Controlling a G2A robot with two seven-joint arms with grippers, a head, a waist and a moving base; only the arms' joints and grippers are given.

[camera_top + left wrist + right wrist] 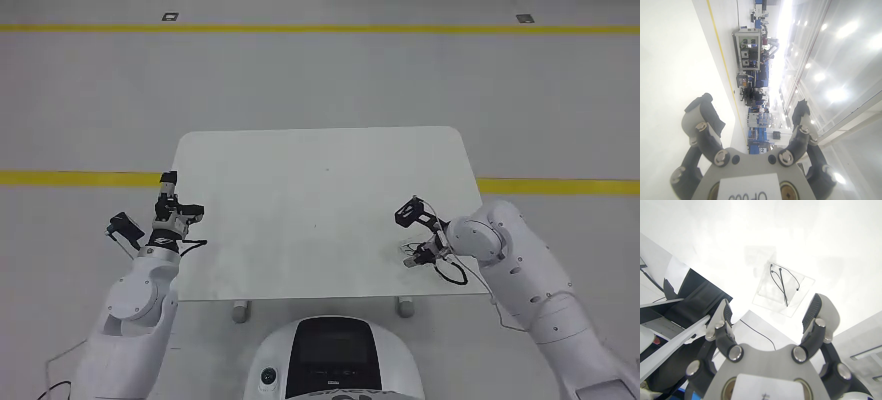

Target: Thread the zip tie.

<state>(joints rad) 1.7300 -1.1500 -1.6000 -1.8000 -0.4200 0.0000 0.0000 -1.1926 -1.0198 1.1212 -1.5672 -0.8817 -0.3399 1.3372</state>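
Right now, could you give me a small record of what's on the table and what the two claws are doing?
table: white
zip ties: several, black, crossing each other, lying on a clear sheet
left gripper: open, holding nothing, by the table's edge
right gripper: open, holding nothing, apart from the zip ties
threading: not yet begun
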